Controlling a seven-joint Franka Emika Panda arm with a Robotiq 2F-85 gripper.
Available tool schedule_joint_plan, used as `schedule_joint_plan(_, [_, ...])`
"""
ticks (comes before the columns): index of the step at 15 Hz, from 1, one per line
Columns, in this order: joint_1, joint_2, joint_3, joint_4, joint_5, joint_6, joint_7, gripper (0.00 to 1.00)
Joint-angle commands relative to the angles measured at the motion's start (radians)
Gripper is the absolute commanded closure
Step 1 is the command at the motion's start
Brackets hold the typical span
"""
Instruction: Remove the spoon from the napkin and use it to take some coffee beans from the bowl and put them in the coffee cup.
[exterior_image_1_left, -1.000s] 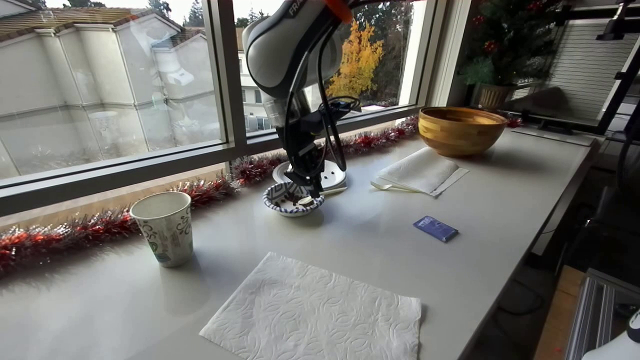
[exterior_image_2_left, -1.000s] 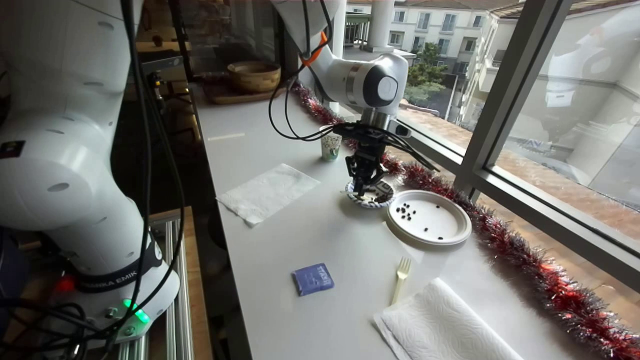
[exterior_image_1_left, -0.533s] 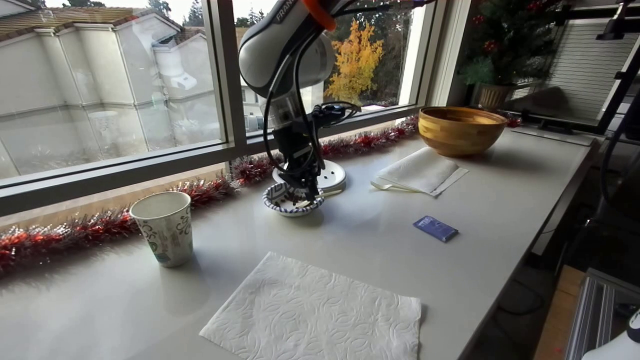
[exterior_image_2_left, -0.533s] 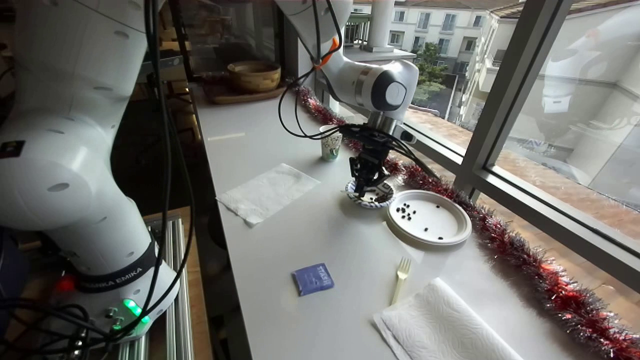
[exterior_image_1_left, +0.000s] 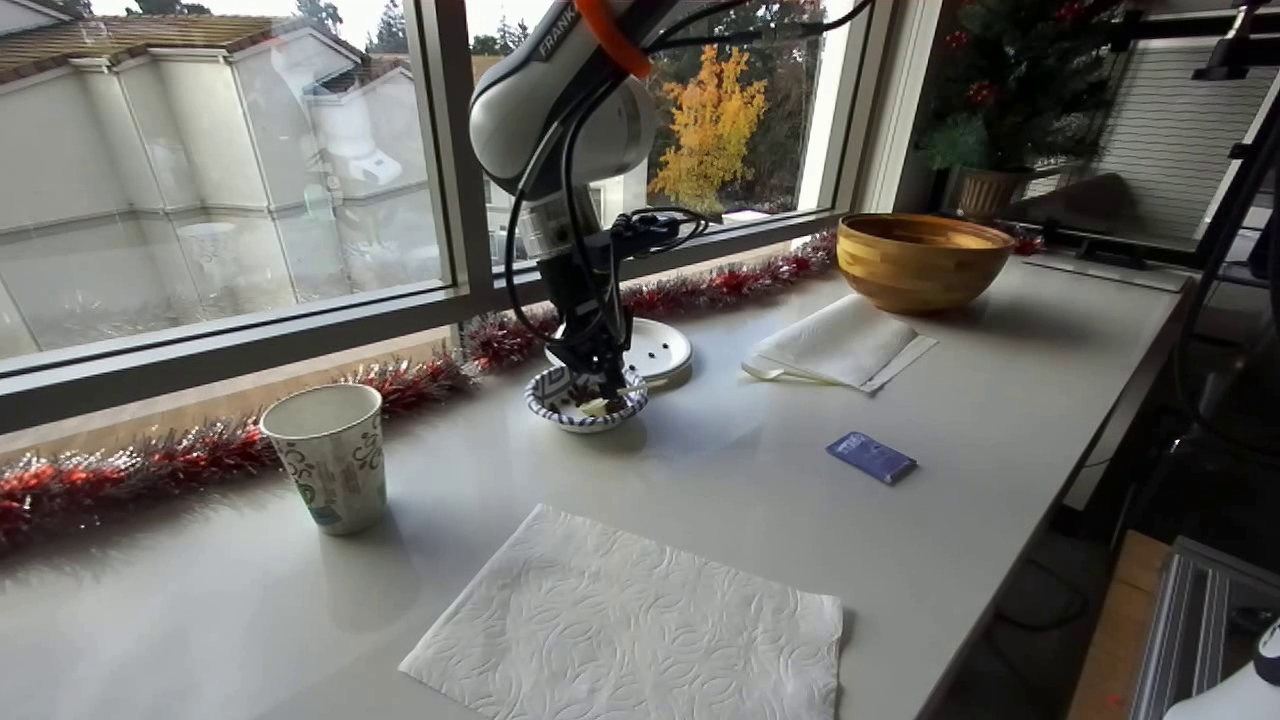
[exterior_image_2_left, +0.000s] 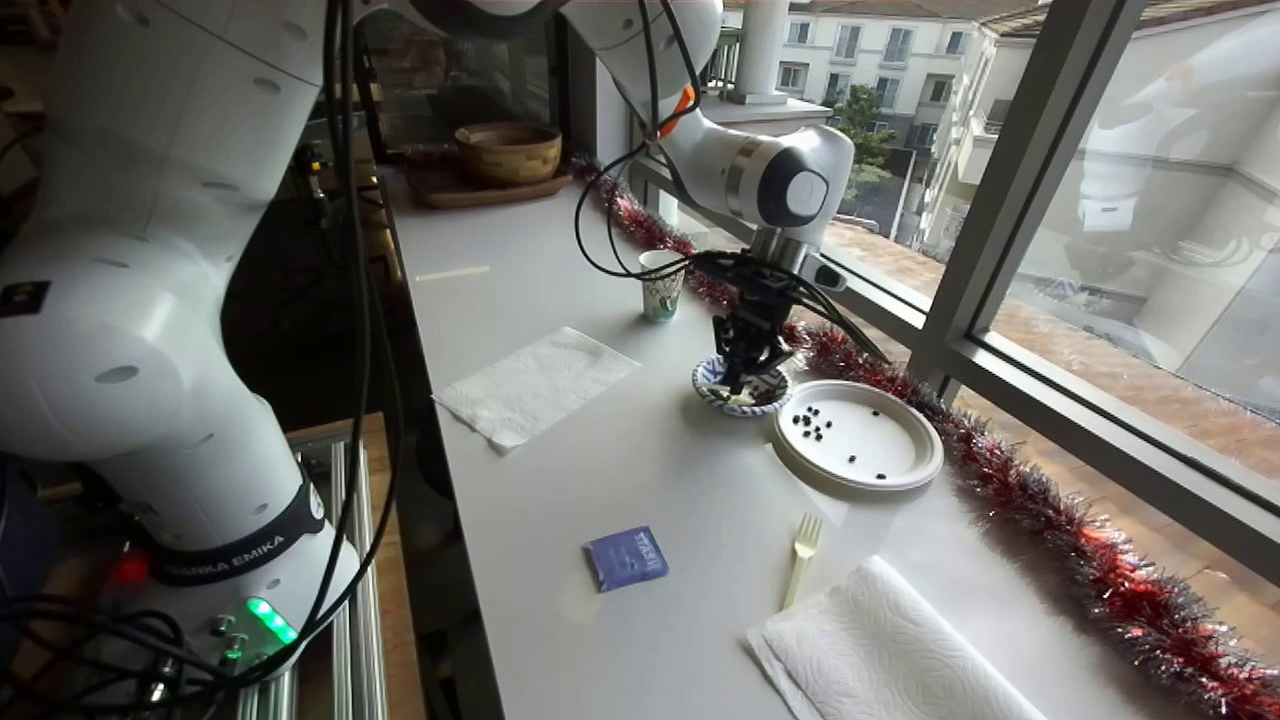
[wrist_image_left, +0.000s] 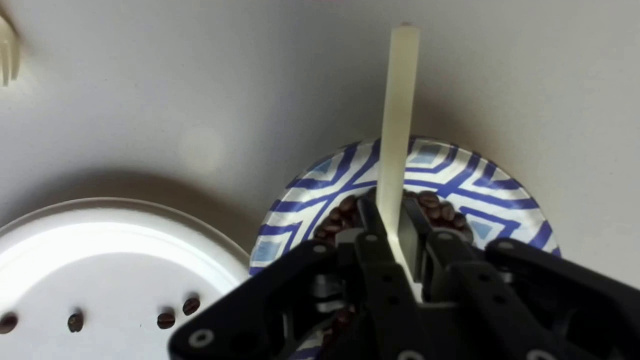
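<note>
At the scooping stage, probably, with pouring left to do

Pinching the spoon (wrist_image_left: 397, 125) by its handle in the gripper (wrist_image_left: 392, 217). Down in the bowl (wrist_image_left: 505, 207) at the scoop end, near the coffee beans (wrist_image_left: 430, 200); impossible to tell whether loaded. Clear of the napkin (exterior_image_2_left: 540, 385), apparently past the removing step. Left, presumably: filling, then carrying to the upright coffee cup, well apart, and tipping. In pose: pointing down over the bowl, stretched across the table (exterior_image_2_left: 540, 490) from the base (exterior_image_2_left: 200, 520).
</note>
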Motion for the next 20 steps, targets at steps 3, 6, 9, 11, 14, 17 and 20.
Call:
schedule_joint_plan(3, [0.009,0.048,-0.014,0.059,0.028,0.004,-0.017,0.96])
schedule_joint_plan(6, [0.012,0.047,-0.017,0.05,0.019,0.039,-0.012,0.96])
schedule_joint_plan(9, [0.013,0.042,-0.019,0.029,0.011,0.1,-0.012,0.96])
schedule_joint_plan(11, [0.012,0.043,-0.02,0.016,0.009,0.151,-0.015,0.96])
schedule_joint_plan(14, [0.012,0.041,-0.021,-0.01,0.004,0.216,-0.023,0.96])
schedule_joint_plan(17, [0.01,0.037,-0.023,-0.04,-0.002,0.304,-0.038,0.96])
schedule_joint_plan(20, [0.006,0.031,-0.024,-0.066,-0.006,0.377,-0.068,0.96])
